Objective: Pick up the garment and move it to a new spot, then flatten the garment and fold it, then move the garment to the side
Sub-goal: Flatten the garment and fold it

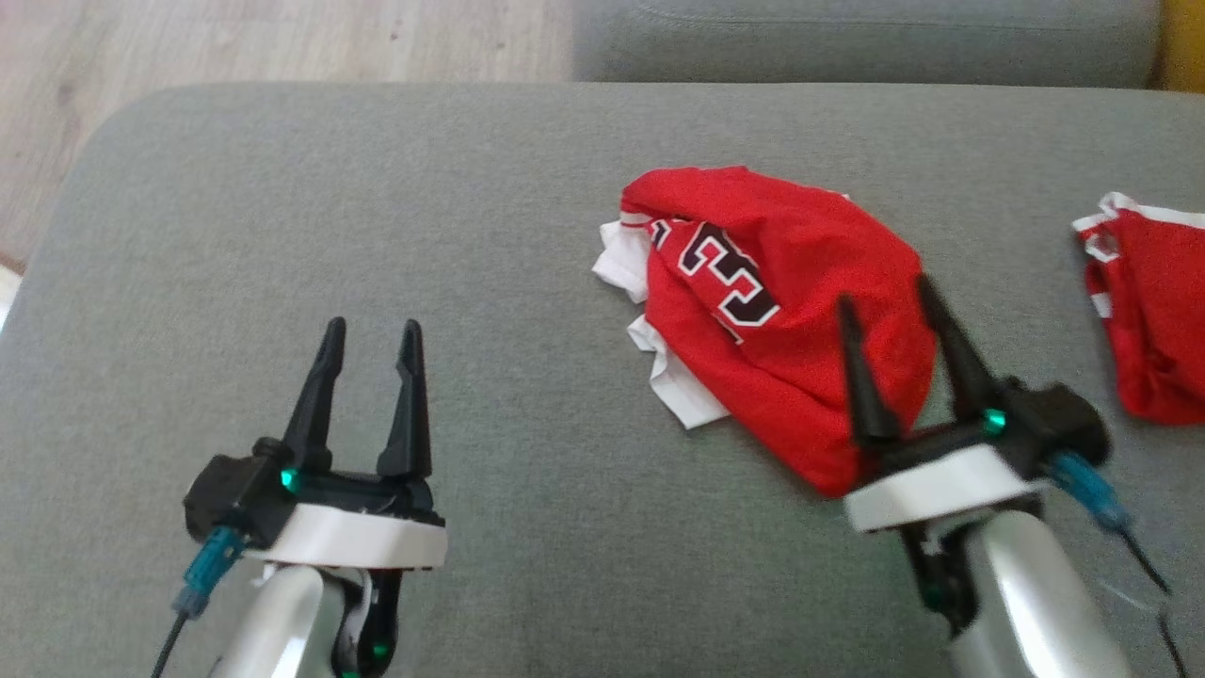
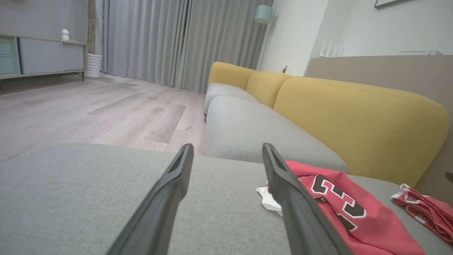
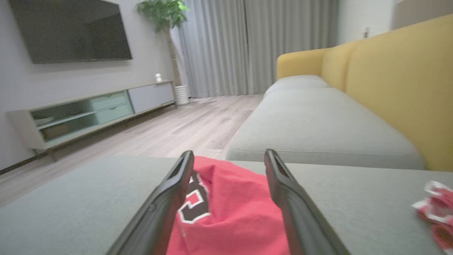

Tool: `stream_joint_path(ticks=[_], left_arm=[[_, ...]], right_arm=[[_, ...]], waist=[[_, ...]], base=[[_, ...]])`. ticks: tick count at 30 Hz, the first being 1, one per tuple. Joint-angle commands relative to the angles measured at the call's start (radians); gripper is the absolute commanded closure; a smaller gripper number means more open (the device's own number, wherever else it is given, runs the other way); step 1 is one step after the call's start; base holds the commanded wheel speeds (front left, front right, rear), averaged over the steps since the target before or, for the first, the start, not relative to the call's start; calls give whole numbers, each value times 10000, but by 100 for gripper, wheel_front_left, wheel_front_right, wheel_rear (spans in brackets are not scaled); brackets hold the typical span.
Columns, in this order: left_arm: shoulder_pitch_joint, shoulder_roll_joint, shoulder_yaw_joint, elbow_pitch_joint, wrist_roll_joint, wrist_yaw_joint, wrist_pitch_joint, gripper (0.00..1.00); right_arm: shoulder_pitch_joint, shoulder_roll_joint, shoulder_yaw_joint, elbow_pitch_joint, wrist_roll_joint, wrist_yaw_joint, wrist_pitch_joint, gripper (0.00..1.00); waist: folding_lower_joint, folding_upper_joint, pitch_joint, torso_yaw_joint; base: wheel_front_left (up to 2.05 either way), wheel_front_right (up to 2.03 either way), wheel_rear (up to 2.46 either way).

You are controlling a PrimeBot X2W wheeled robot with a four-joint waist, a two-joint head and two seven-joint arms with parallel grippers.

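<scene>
Crumpled red jersey with white trim (image 1: 800, 311) lying right of centre on grey fabric cushion (image 1: 377, 188), long axis running toward near-right corner. Right claw (image 1: 886, 292), fingers apart, hovering at its near end; left claw (image 1: 373, 325), also apart, sitting well leftward.

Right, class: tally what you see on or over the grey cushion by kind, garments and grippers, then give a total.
Red garments: 2 (jersey, second garment)
Grippers: 2 (left gripper, right gripper)
Total: 4
</scene>
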Motion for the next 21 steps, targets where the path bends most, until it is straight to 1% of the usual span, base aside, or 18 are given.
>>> stream_joint_path(ticks=[1,4,9,12,17,21], left_arm=[[-324,-39,454,-184,148,-143,-94,0],[-418,-261,562,-7,302,-342,-94,0],[-538,-589,723,227,520,-610,-95,0],[-583,-754,794,334,620,-735,-95,0],[-638,-954,830,474,738,-888,-95,0],[-629,-1045,900,499,802,-962,-95,0]], right_arm=[[-614,5,650,-210,-107,67,256,0],[-922,5,1430,187,-116,67,1008,0],[-1507,-3,2571,1430,-35,67,2567,0],[-1946,-98,2708,2225,-344,67,2982,0],[-2542,-76,2335,3515,-823,67,3259,0],[-2946,-46,2350,4443,-1000,67,3482,0]], waist=[[0,0,143,218],[0,0,294,463],[0,0,489,862],[0,0,580,1084],[0,0,691,1438],[0,0,794,1615]], base=[[0,0,0],[0,0,0],[0,0,0],[0,0,0],[0,0,0],[0,0,0]])
